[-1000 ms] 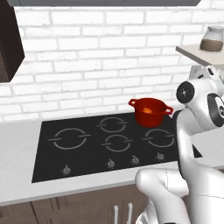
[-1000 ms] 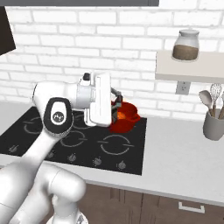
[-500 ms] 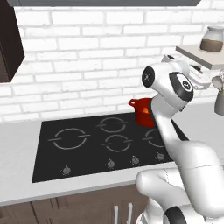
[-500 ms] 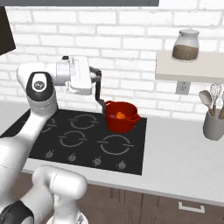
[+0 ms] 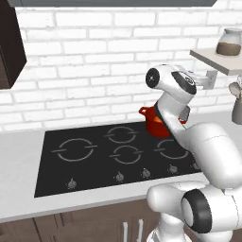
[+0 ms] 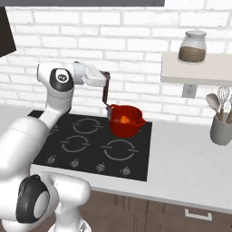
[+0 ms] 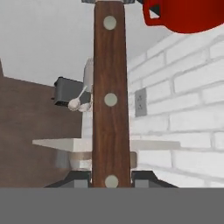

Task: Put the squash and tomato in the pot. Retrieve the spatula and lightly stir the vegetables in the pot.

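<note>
Spatula [image 7: 110, 94]: you are holding it by its brown wooden handle with three pale rivets; its long axis is running straight out from the jaws toward the pot. In the right base view it [image 6: 105, 93] is hanging nearly upright, its lower end pointing down at the pot's left rim.
Gripper [image 6: 106, 78]: your jaws are closed on the spatula handle, one dark finger [image 7: 76, 178] pressing on each side.
Pot [image 6: 124, 120]: the red pot is sitting on the back right of the black stove [image 6: 72, 145]; you are seeing something orange inside it, too small to name.
Holder [image 6: 221, 129]: a grey utensil holder is standing on the desk [image 6: 190, 158], well apart to the right of the pot.
Shelf [image 6: 195, 72]: it is carrying a glass jar [image 6: 192, 46].
</note>
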